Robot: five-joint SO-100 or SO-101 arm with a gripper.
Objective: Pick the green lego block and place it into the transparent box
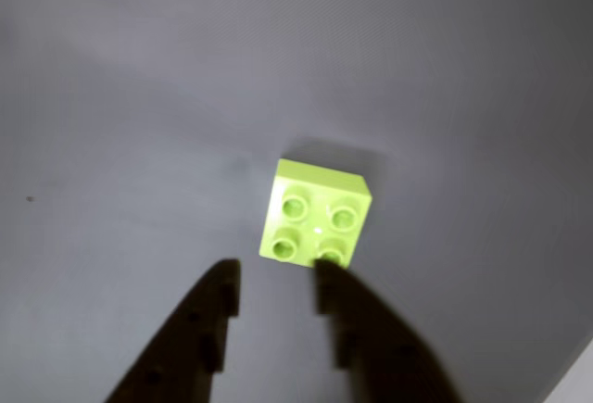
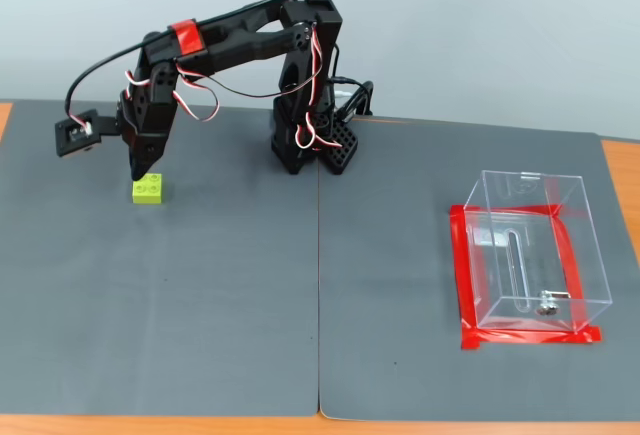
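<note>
The green lego block [image 1: 317, 214] is a small lime square brick with four studs; it sits on the grey mat, also seen at the left of the fixed view [image 2: 149, 190]. My gripper [image 1: 275, 284] is nearly closed, its two dark fingers reaching in from the bottom of the wrist view, tips just short of the block's near edge. In the fixed view the gripper [image 2: 139, 173] hangs right above the block, pointing down. The transparent box [image 2: 532, 251] stands far to the right, bordered by red tape, with a slot and a small metal fitting on its front face.
The arm's black base [image 2: 312, 145] stands at the back middle of the mat. A seam [image 2: 319, 295] divides the two grey mats. The orange table edge [image 2: 200, 425] shows along the front.
</note>
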